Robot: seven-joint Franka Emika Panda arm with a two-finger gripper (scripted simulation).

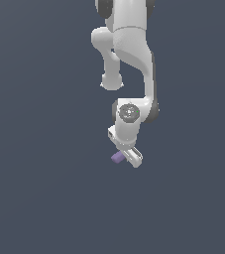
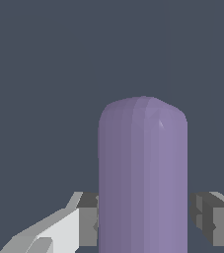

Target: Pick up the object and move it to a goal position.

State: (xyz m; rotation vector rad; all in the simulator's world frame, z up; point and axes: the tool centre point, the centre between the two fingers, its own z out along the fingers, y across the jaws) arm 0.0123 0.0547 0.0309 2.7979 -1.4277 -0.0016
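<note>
The object is a light-purple cylinder with a rounded end, and it fills the middle of the wrist view. It stands between the fingers of my gripper. One grey pad lies against its side. The other pad stands a thin gap off it, so the gripper is open around the object without clamping it. In the exterior view the object pokes out toward the exterior view's left from beside the gripper, which hangs below the white arm.
A plain dark blue-grey floor lies all around. No goal marker shows in either view.
</note>
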